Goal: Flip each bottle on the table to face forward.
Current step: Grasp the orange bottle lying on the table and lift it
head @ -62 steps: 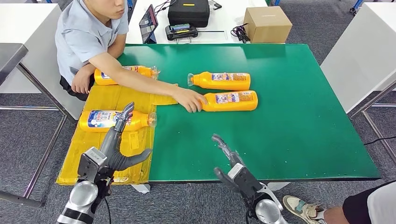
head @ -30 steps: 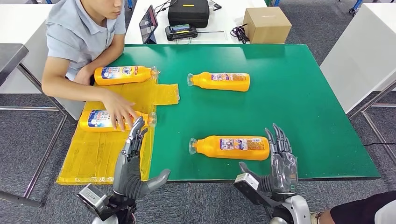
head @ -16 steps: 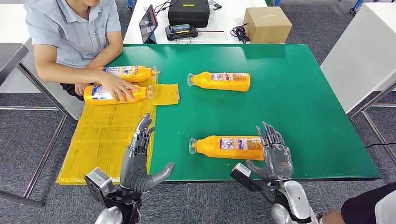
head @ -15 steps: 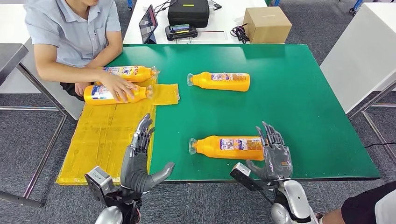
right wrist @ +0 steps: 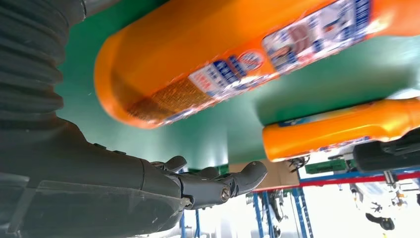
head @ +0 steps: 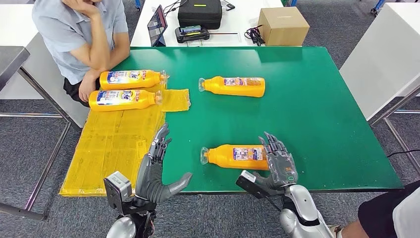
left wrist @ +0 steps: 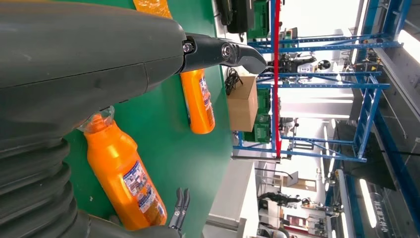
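Bottle (head: 236,155) lay on its side near the desk's (head: 317,124) front edge, long axis across me, cap end toward my left.

Looked like smooth, stiff plastic, probably slick, so I'd grab mid-body by the label. My right hand (head: 279,163) sat at its base, fingers spread; left hand (head: 154,171) hovered apart, holding nothing.
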Available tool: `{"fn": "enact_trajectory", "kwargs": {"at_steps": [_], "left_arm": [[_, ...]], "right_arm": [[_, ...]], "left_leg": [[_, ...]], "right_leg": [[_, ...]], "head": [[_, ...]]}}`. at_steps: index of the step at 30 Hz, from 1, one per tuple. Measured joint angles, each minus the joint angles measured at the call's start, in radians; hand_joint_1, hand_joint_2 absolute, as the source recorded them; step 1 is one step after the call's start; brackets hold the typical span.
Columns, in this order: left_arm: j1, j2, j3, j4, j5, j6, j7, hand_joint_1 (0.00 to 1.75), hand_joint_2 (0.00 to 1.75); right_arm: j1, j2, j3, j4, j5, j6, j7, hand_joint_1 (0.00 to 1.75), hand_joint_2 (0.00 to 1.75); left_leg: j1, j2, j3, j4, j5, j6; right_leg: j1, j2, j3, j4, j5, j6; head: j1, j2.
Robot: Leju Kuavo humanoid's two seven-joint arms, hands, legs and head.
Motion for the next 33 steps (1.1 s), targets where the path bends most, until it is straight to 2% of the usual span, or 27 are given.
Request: {"fn": "enact_trajectory", "kwargs": {"at_steps": [13,24,33], "left_arm": [[-0.013,0.013,-0.021,0.014,0.000,-0.010,0.046,0.00,1.75],[-0.014,0.017,-0.024,0.025,0.015,-0.029,0.062,0.00,1.75],[-0.022,0.019,-0.027,0.032,0.009,-0.039,0.070,0.00,1.75]], "right_arm": [[-0.052,0.006,0.053,0.063,-0.033,0.014,0.003,0.00,1.75],[-0.081,0.008,0.063,0.067,-0.205,0.168,0.000,0.00,1.75],[-0.170,-0.026,0.100,0.090,-0.206,0.261,0.052,0.00,1.75]], "left_leg": [[0.000,0.000,0.000,0.000,0.000,0.000],[0.000,0.000,0.000,0.000,0.000,0.000],[0.000,0.000,0.000,0.000,0.001,0.001]], "right_leg": [[0.000,0.000,0.000,0.000,0.000,0.000],[0.000,0.000,0.000,0.000,0.000,0.000],[0.000,0.000,0.000,0.000,0.000,0.000]], "head": [[0.000,0.000],[0.000,0.000],[0.000,0.000]]}}
